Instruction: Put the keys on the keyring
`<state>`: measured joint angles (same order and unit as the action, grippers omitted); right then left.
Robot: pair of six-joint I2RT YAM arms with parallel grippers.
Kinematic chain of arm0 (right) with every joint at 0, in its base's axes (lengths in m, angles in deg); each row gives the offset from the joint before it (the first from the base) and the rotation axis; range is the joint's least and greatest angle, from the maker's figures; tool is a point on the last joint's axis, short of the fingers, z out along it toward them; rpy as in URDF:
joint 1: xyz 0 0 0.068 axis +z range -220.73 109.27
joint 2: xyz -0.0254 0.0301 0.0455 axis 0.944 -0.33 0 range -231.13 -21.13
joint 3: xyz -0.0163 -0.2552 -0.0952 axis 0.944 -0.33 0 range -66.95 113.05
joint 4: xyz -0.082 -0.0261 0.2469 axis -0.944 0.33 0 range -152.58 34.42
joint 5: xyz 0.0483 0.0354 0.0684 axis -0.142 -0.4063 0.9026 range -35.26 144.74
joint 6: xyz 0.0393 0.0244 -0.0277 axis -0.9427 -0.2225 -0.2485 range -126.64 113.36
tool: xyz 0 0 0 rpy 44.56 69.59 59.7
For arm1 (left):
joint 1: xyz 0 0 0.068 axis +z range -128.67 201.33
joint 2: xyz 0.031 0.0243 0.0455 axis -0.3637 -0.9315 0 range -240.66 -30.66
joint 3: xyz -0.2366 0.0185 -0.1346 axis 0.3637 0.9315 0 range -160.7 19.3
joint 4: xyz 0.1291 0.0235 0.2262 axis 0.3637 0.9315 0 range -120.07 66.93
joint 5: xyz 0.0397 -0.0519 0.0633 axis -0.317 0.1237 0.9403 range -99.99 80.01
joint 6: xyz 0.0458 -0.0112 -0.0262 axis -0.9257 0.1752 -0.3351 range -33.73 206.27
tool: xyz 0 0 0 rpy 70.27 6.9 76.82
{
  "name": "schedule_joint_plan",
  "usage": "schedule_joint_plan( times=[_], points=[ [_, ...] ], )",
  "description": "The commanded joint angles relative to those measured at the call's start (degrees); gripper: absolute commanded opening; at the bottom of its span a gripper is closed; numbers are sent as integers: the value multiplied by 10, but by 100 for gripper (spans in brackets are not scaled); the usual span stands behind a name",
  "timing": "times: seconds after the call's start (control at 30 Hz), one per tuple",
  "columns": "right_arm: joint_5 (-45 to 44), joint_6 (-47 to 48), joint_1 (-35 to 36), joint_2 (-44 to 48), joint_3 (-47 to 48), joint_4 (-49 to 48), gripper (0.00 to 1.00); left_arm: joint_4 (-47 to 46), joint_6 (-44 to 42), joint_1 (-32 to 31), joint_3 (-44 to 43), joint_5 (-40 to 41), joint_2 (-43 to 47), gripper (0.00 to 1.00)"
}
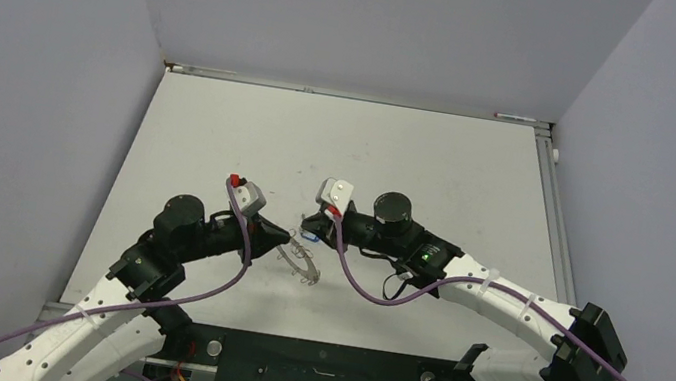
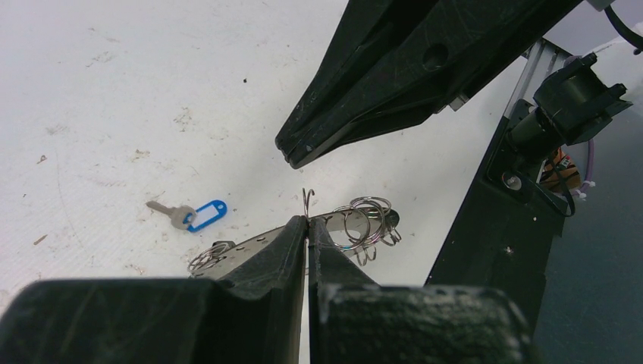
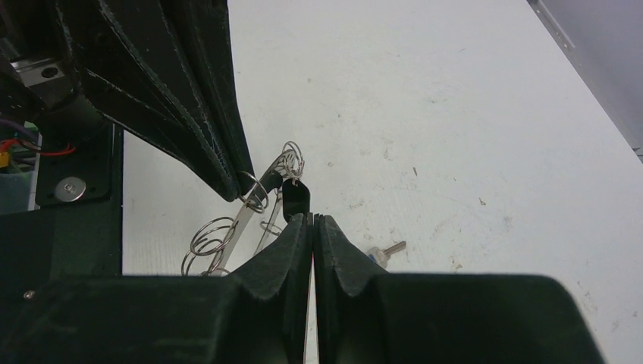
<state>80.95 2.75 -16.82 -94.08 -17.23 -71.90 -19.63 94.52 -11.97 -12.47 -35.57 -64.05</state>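
Observation:
The keyring is a flat grey band with wire loops on its edge, held above the table. My left gripper is shut on its band, and a wire end pokes up between the tips. My right gripper holds nothing; on the ring hangs the black-headed key, whose head touches a loop at the ring's end, right beside the left fingers. The blue-tagged key lies loose on the table; its blade shows in the right wrist view. From above, both grippers meet over the ring.
The white table is scuffed and walled by grey panels on the left, back and right. A black base plate runs along the near edge. Purple cables hang from both wrists near the ring.

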Motion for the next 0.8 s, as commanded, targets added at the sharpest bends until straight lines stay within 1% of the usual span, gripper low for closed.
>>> schedule_joint_plan(
  times=[0.0, 0.07, 0.13, 0.2, 0.23, 0.3, 0.37, 0.47, 0.67, 0.77],
  points=[
    [-9, -5, -4, 17, 0, -31, 8, -36, -3, -2, -18, -7, 7, 0],
    [-52, -21, -4, 16, -2, -34, 14, -34, -5, -2, -19, -3, 9, 0],
    [-137, -53, -8, 13, -3, -38, 23, -30, -8, -2, -20, 5, 13, 0],
    [-210, -89, -21, 0, -2, -35, 37, -24, -12, -2, -23, 19, 17, 0],
    [-238, -111, -31, -12, 2, -29, 41, -18, -15, -2, -24, 30, 20, 0],
    [-255, -151, -56, -41, 18, -5, 50, -7, -21, -1, -28, 62, 26, 0],
    [-259, -183, -73, -72, 37, 20, 53, 7, -27, 0, -32, 109, 30, 0],
    [-260, -205, -75, -117, 60, 41, 58, 21, -35, 2, -38, 159, 37, 0],
    [-225, -238, -73, -211, 125, 71, 59, 23, -37, 19, -37, 210, 65, 0],
    [-205, -236, -70, -267, 174, 105, 59, 17, -34, 31, -33, 213, 76, 0]
  ],
)
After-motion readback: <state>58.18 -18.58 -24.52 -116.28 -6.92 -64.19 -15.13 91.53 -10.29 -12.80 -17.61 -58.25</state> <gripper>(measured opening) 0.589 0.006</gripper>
